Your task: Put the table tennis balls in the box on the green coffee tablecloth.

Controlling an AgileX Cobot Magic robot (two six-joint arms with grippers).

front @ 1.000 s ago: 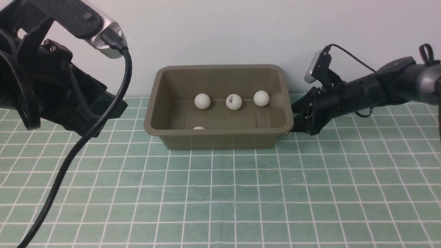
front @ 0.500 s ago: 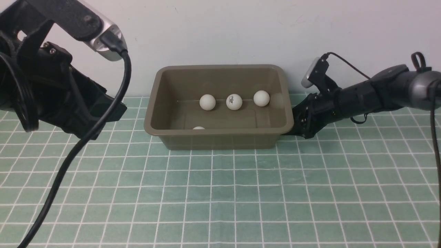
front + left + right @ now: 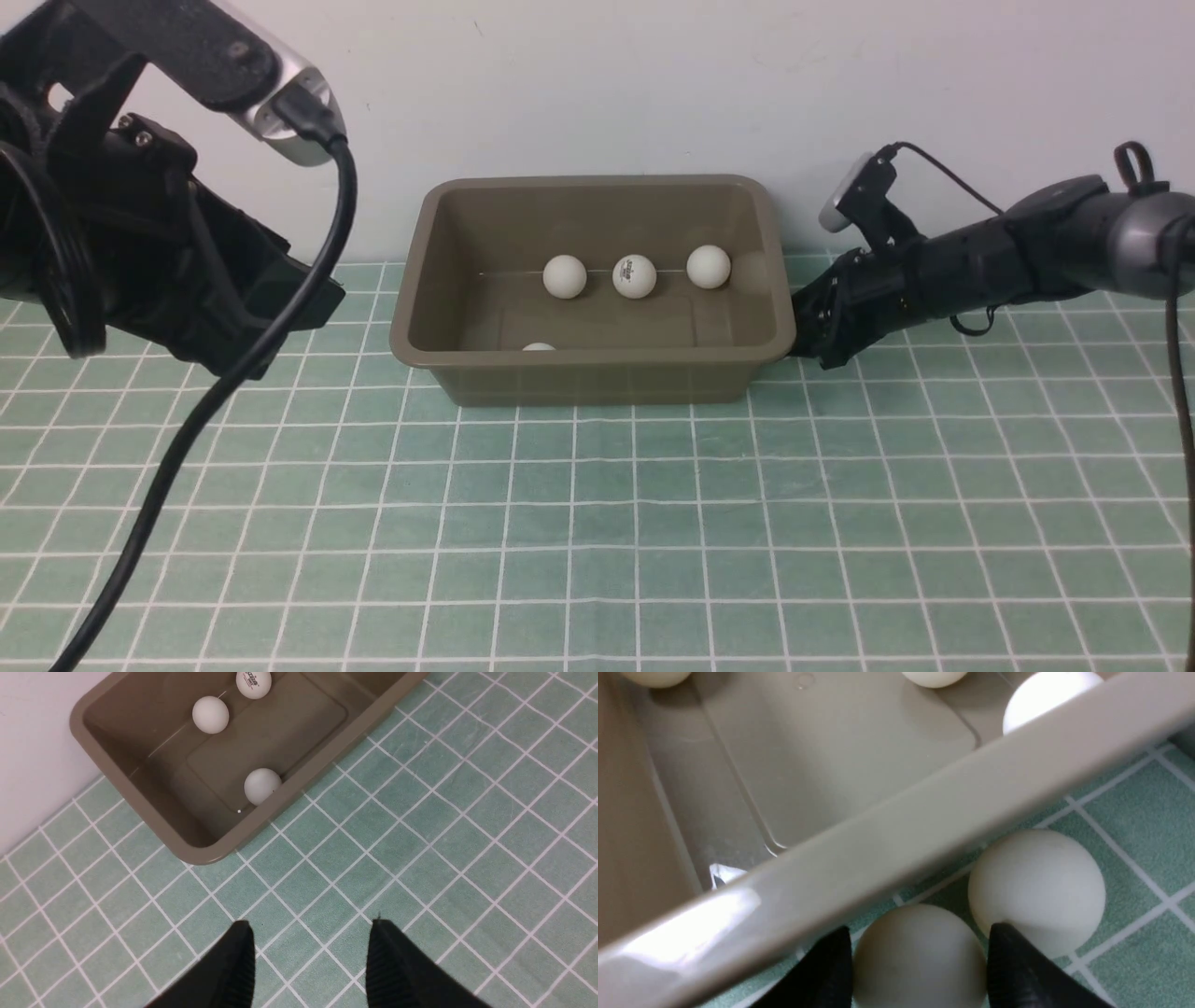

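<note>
The olive-brown box [image 3: 597, 381] stands at the back of the green tablecloth [image 3: 597, 523]. Three white table tennis balls lie along its far floor [image 3: 564, 277] [image 3: 634, 276] [image 3: 709, 266]; a fourth [image 3: 539, 347] peeks over the near wall. My right gripper [image 3: 805, 343] is low on the cloth against the box's right rim [image 3: 924, 807]. In the right wrist view its jaws [image 3: 920, 933] are shut on a ball [image 3: 920, 966] on the cloth. A second ball [image 3: 1036, 891] touches one finger. My left gripper [image 3: 310, 924] is open and empty above the cloth, left of the box [image 3: 205, 858].
A pale wall runs right behind the box. The left arm [image 3: 187, 280] hangs high at the left, with a black cable trailing down to the front edge. The right arm [image 3: 1027, 247] reaches in low from the right. Both loose balls are hidden behind the gripper in the front view.
The right gripper closed beside the box's right rim. The leftmost ball along the box's far floor rolled a little to the right. The left arm stayed put.
</note>
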